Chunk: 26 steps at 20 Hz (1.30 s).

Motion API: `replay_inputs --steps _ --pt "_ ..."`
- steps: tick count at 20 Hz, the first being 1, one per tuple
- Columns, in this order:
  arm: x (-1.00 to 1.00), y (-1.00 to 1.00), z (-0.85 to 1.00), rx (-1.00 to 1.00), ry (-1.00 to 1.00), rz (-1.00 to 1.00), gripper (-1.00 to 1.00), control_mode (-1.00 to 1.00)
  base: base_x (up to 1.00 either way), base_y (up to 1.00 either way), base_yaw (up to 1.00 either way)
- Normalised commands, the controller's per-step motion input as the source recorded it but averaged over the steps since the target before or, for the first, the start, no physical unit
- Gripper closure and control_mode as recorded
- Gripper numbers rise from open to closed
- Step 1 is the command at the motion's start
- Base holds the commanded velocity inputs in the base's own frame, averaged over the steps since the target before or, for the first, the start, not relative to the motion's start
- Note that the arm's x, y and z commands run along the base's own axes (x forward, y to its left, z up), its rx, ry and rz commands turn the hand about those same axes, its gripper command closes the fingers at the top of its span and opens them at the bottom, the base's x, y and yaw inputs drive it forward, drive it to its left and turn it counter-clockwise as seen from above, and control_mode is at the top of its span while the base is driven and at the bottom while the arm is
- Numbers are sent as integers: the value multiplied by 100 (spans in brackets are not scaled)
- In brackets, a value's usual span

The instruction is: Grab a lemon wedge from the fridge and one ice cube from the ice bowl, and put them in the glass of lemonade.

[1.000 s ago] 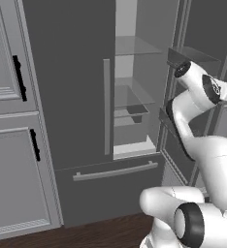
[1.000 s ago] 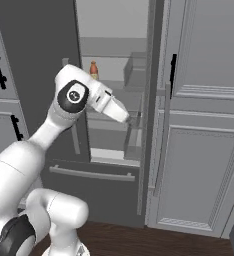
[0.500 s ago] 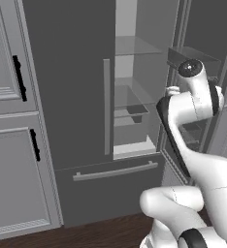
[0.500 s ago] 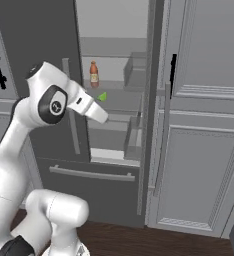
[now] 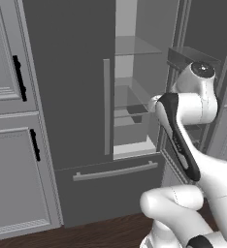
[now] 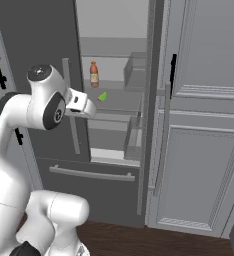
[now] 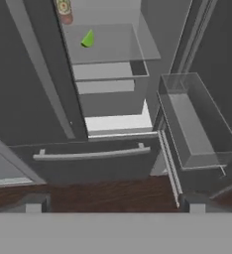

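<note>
The fridge (image 5: 72,92) (image 6: 36,35) (image 7: 19,74) has its left door closed and its right door swung open. On a glass shelf inside lies the lemon wedge (image 6: 102,96) (image 7: 88,38), small and green. My gripper (image 6: 90,108) (image 7: 114,203) hangs in front of the opening, left of and a little below the wedge, well apart from it. The jaws are open and hold nothing. The ice bowl, ice cube and glass of lemonade are out of view.
An orange bottle (image 6: 94,74) (image 7: 63,9) stands behind the wedge on the same shelf. A clear door bin (image 7: 197,119) juts from the open door on the right. The freezer drawer handle (image 7: 90,154) runs below the opening. Panelled cabinets (image 6: 204,130) (image 5: 11,97) flank the fridge.
The arm has swung back and to the left in the right base view, with the hand drawing away from the shelf. The wedge, hidden behind the hand before, now shows.
</note>
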Motion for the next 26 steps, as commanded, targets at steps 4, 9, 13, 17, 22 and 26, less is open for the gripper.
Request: replay_inputs --steps 4,9,13,17,22,26 --pt "54 46 -2 7 -5 11 -100 -100 0 0 0" --pt "92 93 3 0 11 -3 -100 -100 0 0 0" --pt "88 84 0 -1 11 -3 -100 -100 0 0 0" --pt "72 60 0 0 2 0 -100 -100 0 0 0" --pt "24 15 -15 0 -8 0 -100 -100 0 0 0" --pt "65 0 -18 0 -3 0 -100 -100 0 0 0"
